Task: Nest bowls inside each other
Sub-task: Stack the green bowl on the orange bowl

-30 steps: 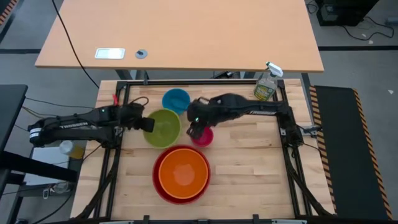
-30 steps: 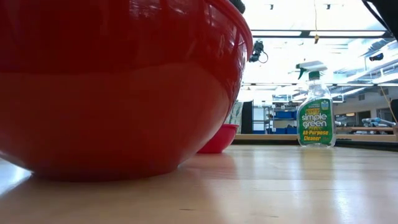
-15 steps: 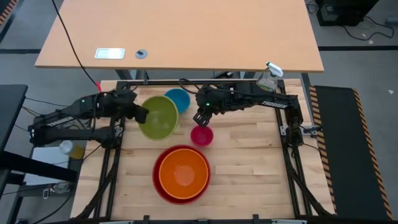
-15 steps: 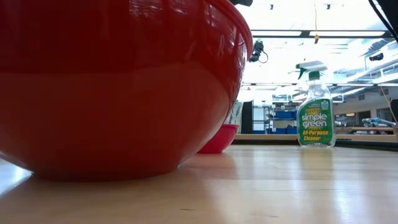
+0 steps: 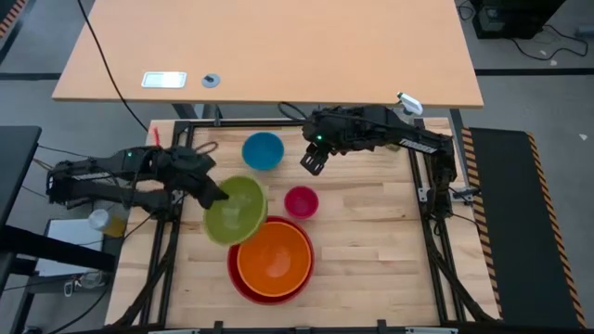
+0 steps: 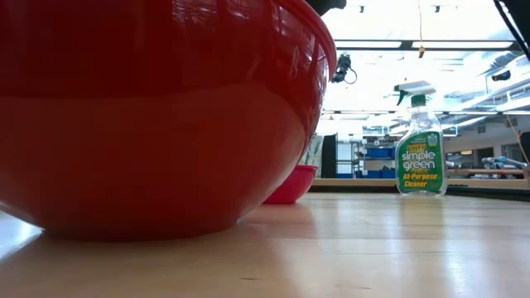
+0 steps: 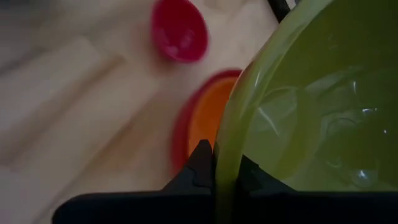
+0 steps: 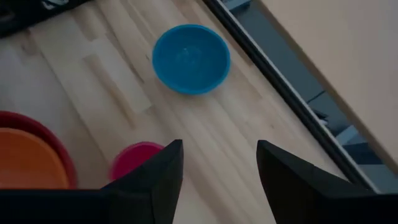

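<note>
Left hand [image 5: 215, 194] pinched the lime green bowl's [image 5: 234, 210] rim, tilted beside the orange bowl [image 5: 275, 257] nested in red bowl [image 6: 157, 116], right hand [image 5: 313, 161] spread above the tabletop [image 5: 371, 232] near blue bowl [image 5: 263, 150]

From table height the red bowl [image 6: 157, 116] fills most of the view, cut off above and to one side, and it hides the orange, green and blue bowls behind it. Only a sliver of the magenta bowl [image 6: 291, 184] peeks past the red bowl's flank. In the left wrist view the lime green bowl [image 7: 311, 106] runs off the edge and covers most of the orange bowl [image 7: 208, 118] beyond it; the table and the bowls beyond are blurred.
</note>
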`<state>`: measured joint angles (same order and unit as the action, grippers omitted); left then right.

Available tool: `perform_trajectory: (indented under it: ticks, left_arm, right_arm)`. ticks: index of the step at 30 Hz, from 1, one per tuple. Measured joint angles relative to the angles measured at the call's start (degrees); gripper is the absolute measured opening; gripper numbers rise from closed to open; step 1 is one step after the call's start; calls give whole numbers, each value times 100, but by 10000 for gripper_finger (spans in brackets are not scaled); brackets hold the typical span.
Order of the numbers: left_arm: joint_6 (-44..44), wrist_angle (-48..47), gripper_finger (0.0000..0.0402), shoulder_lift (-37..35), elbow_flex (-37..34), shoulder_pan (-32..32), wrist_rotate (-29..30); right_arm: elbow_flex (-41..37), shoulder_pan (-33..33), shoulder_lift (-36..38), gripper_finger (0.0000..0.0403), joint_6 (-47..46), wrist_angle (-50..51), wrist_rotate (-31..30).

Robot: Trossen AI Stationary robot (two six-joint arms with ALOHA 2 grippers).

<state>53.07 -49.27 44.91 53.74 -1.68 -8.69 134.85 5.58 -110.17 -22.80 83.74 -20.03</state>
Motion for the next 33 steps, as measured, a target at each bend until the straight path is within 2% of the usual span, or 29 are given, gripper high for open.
perform_trajectory:
  ticks: [7, 11, 14, 17, 23, 28, 33]
  left_arm:
    - [634, 777, 9, 813, 0, 1040, 441]
    - [938, 829, 9, 1441, 1, 1415, 544]
    - [1130, 1232, 9, 1969, 0, 1599, 544]
    - [1236, 1532, 9, 2530, 158, 1747, 544]
    - [1093, 1355, 9, 3669, 796, 1868, 623]
    - [1265, 1290, 9, 4330, 971, 2001, 804]
    - [1541, 1144, 9, 4786, 975, 2097, 898]
  right_arm:
    - [0, 354, 229, 210, 422, 467, -443]
    - [0, 687, 507, 210, 657, 562, -448]
    - [0, 987, 711, 210, 888, 541, -405]
    - [0, 1270, 847, 210, 1139, 491, -231]
    - [0, 1738, 982, 210, 1752, 319, 378]
    - [0, 1992, 981, 210, 2039, 82, 1104]
    - [0, 2053, 953, 210, 2325, -118, 1265]
